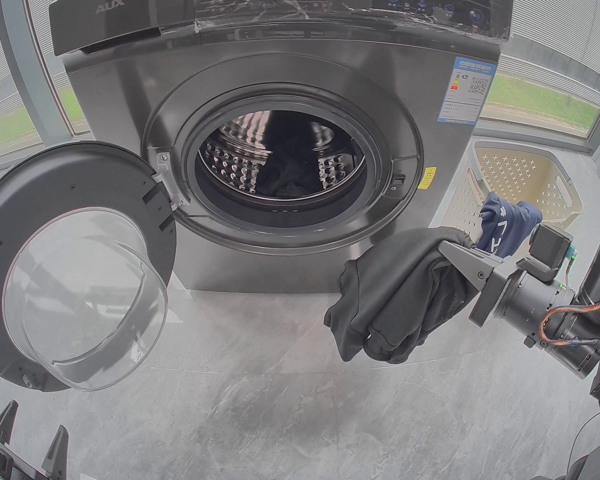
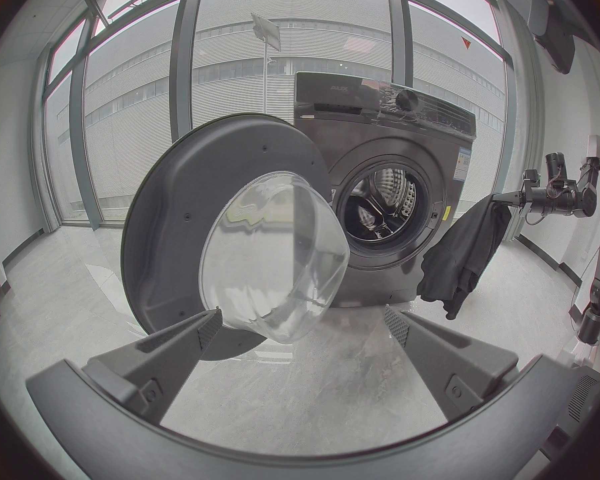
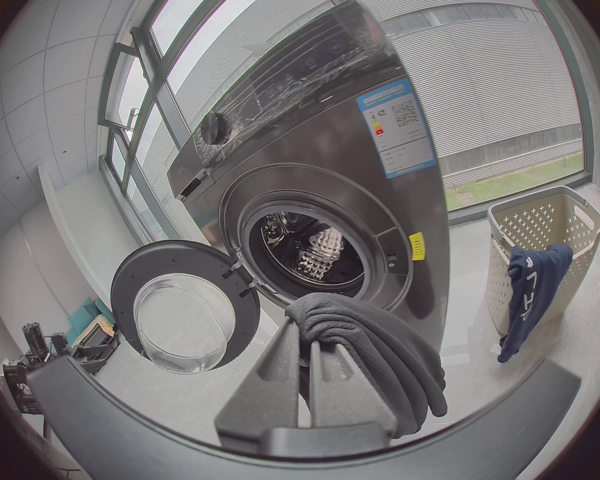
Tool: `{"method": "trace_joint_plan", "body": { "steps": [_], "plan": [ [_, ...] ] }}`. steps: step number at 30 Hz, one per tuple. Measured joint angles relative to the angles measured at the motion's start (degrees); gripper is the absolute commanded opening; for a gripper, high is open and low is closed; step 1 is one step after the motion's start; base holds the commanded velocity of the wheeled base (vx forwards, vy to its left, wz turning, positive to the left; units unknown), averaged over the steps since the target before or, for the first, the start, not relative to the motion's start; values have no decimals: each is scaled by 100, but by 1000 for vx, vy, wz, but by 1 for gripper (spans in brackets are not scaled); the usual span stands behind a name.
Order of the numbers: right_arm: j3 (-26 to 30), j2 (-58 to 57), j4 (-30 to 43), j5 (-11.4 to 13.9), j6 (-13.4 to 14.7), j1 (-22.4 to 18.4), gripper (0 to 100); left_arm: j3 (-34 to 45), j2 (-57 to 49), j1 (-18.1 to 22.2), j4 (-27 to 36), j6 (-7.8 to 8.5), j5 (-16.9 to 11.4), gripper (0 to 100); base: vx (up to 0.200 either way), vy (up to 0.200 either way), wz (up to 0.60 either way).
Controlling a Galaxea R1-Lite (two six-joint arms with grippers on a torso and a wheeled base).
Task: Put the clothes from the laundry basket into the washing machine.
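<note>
Washing machine (image 1: 280, 55), grey and front-loading, stands on a pale floor. Its round door (image 1: 73, 261) is swung wide open on the robot's left of the drum opening. Inside the drum lies a dark shape (image 1: 283, 165) that looks like cloth.

Beside the machine, on the robot's right, stands a cream laundry basket (image 1: 553, 181). A navy garment (image 1: 510, 225) hangs over the basket rim nearest the robot. Whether more clothes lie inside cannot be told.

In front of the machine, below and to the right of the opening, a dark grey garment (image 1: 400, 295) hangs in folds, clear of the floor. The right gripper (image 1: 457, 251) has its jaws pinched tight on the top edge of this garment, outside the drum.

The left gripper (image 2: 300, 318) sits low, in front of the open door, jaws spread wide and holding nothing.

Judging by this, the task is partly done: 1 item seems already loaded, 1 is being carried and must go through the opening, and at least 1 waits on the basket.
</note>
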Motion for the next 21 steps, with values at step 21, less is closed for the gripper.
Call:
{"method": "trace_joint_plan", "body": {
  "steps": [21],
  "plan": [
    [37, 11, 2, -2, 27, 10, 0, 0, 0, 0, -5, -6, 0, 100, 0, -57, 0]
  ]
}}
